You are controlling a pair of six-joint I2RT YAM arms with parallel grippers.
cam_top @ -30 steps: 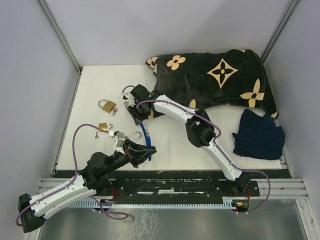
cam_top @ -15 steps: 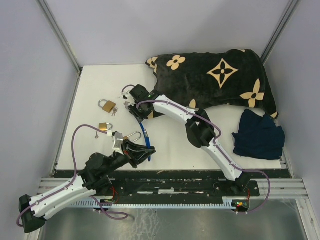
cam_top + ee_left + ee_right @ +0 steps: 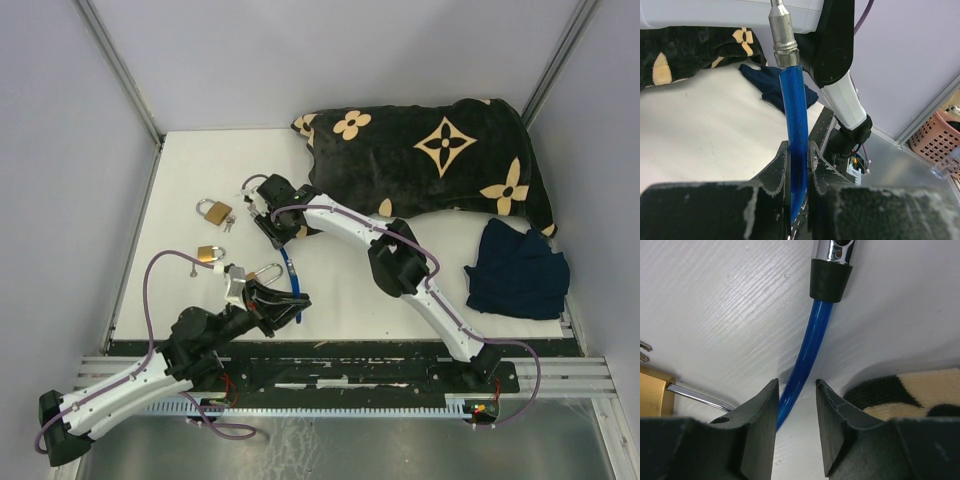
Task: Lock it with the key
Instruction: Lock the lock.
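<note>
A blue cable lock (image 3: 291,275) rises from the white table to my raised left gripper. My left gripper (image 3: 281,301) is shut on the cable's near part; the left wrist view shows the blue cable (image 3: 794,115) pinched between the jaws (image 3: 799,148), with its metal end fitting (image 3: 781,30) above. My right gripper (image 3: 270,224) is open at the cable's far end. In the right wrist view its jaws (image 3: 796,386) straddle the blue cable (image 3: 812,340) below a black collar and chrome end (image 3: 831,270). A brass padlock (image 3: 213,211) with keys (image 3: 228,222) lies to the left.
A smaller brass padlock (image 3: 210,253) with a key (image 3: 192,267) lies left of my left gripper. A metal shackle loop (image 3: 266,272) sits by it. A black patterned blanket (image 3: 430,155) fills the back right. A dark blue cloth (image 3: 515,270) lies at the right.
My right gripper has barely moved at the cable's far end. My left gripper keeps its hold on the cable and has barely moved.
</note>
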